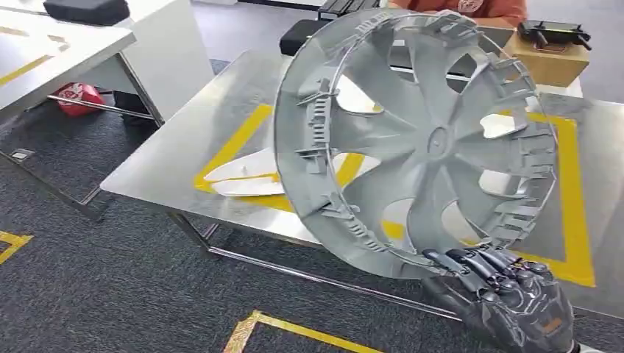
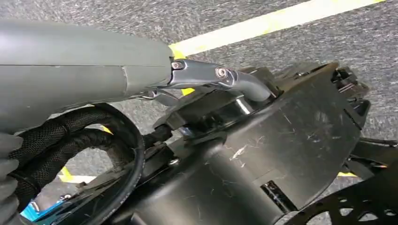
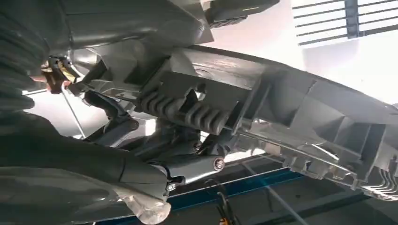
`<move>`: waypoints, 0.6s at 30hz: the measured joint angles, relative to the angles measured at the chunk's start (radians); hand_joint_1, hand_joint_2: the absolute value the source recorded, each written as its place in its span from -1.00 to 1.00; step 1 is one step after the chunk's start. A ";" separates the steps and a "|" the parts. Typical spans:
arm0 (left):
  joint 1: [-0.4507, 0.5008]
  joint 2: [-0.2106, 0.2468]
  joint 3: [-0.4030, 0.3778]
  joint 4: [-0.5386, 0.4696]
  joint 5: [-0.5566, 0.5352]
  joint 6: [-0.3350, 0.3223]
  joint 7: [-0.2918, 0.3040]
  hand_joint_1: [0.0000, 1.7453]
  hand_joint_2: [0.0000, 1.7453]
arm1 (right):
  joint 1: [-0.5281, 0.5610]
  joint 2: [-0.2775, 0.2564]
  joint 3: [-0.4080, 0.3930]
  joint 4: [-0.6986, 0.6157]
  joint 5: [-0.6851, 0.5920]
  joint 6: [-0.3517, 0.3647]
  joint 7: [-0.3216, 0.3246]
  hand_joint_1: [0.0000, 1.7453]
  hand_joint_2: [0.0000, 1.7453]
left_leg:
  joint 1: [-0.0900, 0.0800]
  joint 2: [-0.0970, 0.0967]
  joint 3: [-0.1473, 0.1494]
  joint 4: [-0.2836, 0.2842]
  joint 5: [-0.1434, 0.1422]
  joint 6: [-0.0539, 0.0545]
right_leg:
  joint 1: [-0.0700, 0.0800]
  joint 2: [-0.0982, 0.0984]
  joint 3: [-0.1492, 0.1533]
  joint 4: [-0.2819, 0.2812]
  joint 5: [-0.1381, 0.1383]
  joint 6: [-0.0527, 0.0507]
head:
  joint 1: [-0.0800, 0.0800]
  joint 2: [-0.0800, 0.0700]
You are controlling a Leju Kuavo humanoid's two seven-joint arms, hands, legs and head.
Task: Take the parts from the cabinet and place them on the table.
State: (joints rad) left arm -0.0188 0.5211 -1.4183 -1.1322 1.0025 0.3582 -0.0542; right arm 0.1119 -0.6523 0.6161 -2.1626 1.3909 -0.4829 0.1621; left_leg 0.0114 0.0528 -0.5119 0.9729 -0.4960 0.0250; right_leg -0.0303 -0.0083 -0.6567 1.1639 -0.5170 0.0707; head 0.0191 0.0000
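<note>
A large grey wheel cover (image 1: 434, 140) stands tilted on its edge above the steel table (image 1: 184, 140), its ribbed back facing me. My right hand (image 1: 508, 294) grips its lower rim from below, at the table's near edge. Close up, the right wrist view shows the cover's clipped rim (image 3: 281, 103) with the dark fingers (image 3: 192, 168) of my right hand (image 3: 155, 164) hooked on it. My left hand (image 2: 155, 75) hangs over the grey carpet with a finger stretched out and nothing in it.
Two white flat parts (image 1: 246, 176) lie on the table over a corner of a yellow tape rectangle (image 1: 570, 206). A cardboard box (image 1: 548, 62) stands at the far right, with a person in orange (image 1: 471, 7) behind it. Another table (image 1: 51, 44) stands at the left.
</note>
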 joint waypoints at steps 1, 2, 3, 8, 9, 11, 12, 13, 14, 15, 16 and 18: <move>0.000 0.000 0.000 0.000 0.000 0.000 0.000 -1.00 1.00 | 0.000 0.000 0.000 0.000 0.000 0.000 0.001 1.00 1.00 | 0.005 0.000 0.001 0.008 -0.006 -0.008 | -0.004 -0.013 0.051 -0.101 0.047 0.005 | 0.000 0.000; 0.001 0.005 0.000 0.000 0.000 0.000 0.000 -1.00 1.00 | -0.001 0.001 0.000 0.001 0.000 0.000 0.001 1.00 1.00 | 0.001 0.000 0.000 0.015 -0.013 -0.018 | 0.001 -0.040 0.072 -0.141 0.025 0.011 | 0.002 0.000; 0.000 0.011 0.000 -0.001 0.000 0.001 0.000 -1.00 1.00 | -0.004 0.003 0.000 0.001 0.001 0.000 0.001 1.00 1.00 | -0.007 0.001 -0.007 0.031 -0.020 -0.025 | 0.004 -0.040 0.076 -0.152 0.025 -0.005 | 0.010 0.000; 0.000 0.013 0.000 -0.003 0.000 0.000 0.000 -1.00 1.00 | 0.000 0.004 -0.002 0.000 0.002 0.000 0.004 1.00 1.00 | -0.002 -0.015 -0.011 0.049 -0.048 -0.040 | 0.002 -0.009 0.072 -0.141 0.023 -0.048 | -0.005 0.000; 0.000 0.013 0.000 -0.003 0.000 0.001 0.000 -1.00 1.00 | -0.001 0.004 -0.002 0.000 0.002 0.000 0.004 1.00 1.00 | -0.002 -0.031 -0.035 0.104 -0.082 -0.041 | 0.002 -0.004 0.072 -0.141 0.022 -0.054 | -0.007 0.000; 0.001 0.013 -0.001 -0.007 0.001 0.000 -0.004 -1.00 1.00 | 0.000 0.004 -0.002 0.000 0.004 0.000 0.004 1.00 1.00 | -0.006 -0.047 -0.111 0.276 -0.159 -0.041 | 0.006 0.008 0.072 -0.140 0.021 -0.061 | -0.007 0.000; -0.001 0.013 -0.001 -0.009 0.001 0.000 -0.006 -1.00 1.00 | 0.000 0.004 -0.002 0.000 0.004 0.000 0.004 1.00 1.00 | -0.009 -0.048 -0.140 0.340 -0.177 -0.038 | 0.009 0.015 0.073 -0.140 0.021 -0.062 | -0.007 0.000; -0.004 0.015 0.000 -0.009 0.001 0.000 -0.006 -1.00 1.00 | 0.000 0.004 -0.002 0.000 0.004 0.000 0.004 1.00 1.00 | -0.014 -0.048 -0.148 0.359 -0.170 -0.033 | 0.011 0.023 0.075 -0.140 0.021 -0.062 | -0.006 0.000; -0.004 0.015 -0.001 -0.009 0.002 0.000 -0.006 -1.00 1.00 | 0.001 0.004 -0.002 0.000 0.004 0.000 0.004 1.00 1.00 | -0.018 -0.049 -0.135 0.330 -0.138 -0.025 | 0.014 0.032 0.077 -0.140 0.021 -0.062 | -0.007 0.000; -0.003 0.014 -0.001 -0.009 0.002 0.000 -0.006 -1.00 1.00 | 0.001 0.004 -0.002 0.000 0.004 0.000 0.004 1.00 1.00 | -0.019 -0.051 -0.107 0.260 -0.089 -0.016 | 0.017 0.042 0.079 -0.140 0.021 -0.062 | -0.008 0.000; -0.004 0.013 0.000 -0.009 0.003 0.000 -0.006 -1.00 1.00 | 0.001 0.004 -0.002 0.000 0.004 0.000 0.004 1.00 1.00 | -0.021 -0.058 -0.069 0.167 -0.035 -0.005 | 0.020 0.050 0.082 -0.140 0.021 -0.062 | -0.008 0.000; -0.004 0.015 -0.002 -0.008 0.005 0.000 -0.006 -1.00 1.00 | 0.000 0.004 -0.002 0.000 0.005 0.000 0.004 1.00 1.00 | -0.022 -0.095 -0.036 0.071 -0.011 0.011 | 0.027 0.060 0.077 -0.138 0.022 -0.060 | -0.005 0.000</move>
State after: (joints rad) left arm -0.0231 0.5360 -1.4206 -1.1406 1.0071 0.3582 -0.0599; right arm 0.1118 -0.6481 0.6146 -2.1622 1.3962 -0.4830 0.1659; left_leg -0.0101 -0.0426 -0.5474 1.0442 -0.5072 0.0357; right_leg -0.0035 0.0519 -0.5799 1.0259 -0.4954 0.0105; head 0.0142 0.0000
